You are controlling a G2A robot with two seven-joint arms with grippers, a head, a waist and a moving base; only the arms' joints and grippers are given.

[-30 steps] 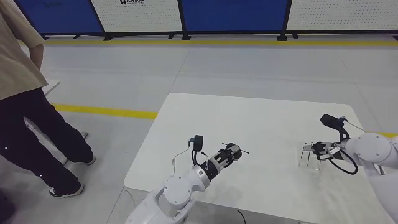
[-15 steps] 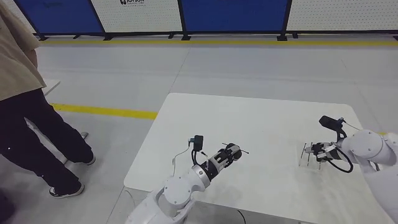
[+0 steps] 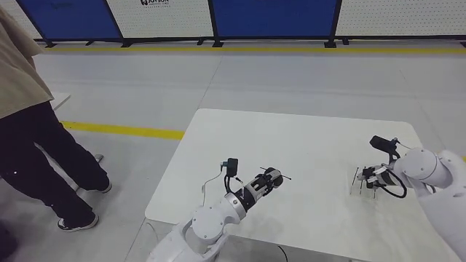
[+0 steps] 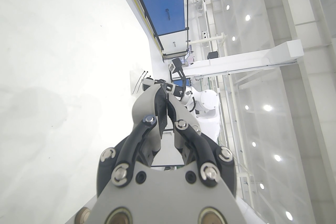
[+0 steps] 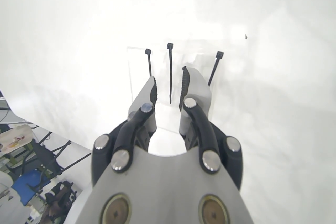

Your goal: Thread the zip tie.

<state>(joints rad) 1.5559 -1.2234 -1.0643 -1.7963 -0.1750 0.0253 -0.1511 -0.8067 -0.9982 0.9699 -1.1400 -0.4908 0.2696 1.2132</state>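
My right gripper (image 5: 168, 76) hangs released astride the middle zip tie (image 5: 169, 59) on the clear stand (image 5: 136, 64). The left gripper (image 4: 166, 93) is clenched, seemingly on a second zip tie (image 3: 286, 177). Closing off-centre, I'd flick the middle one away.

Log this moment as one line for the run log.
left hand shut on zip tie | right hand open above middle tie in clear tray | threading not started

L gripper (image 4: 164, 88) clamped tight; R gripper (image 5: 168, 74) spread.
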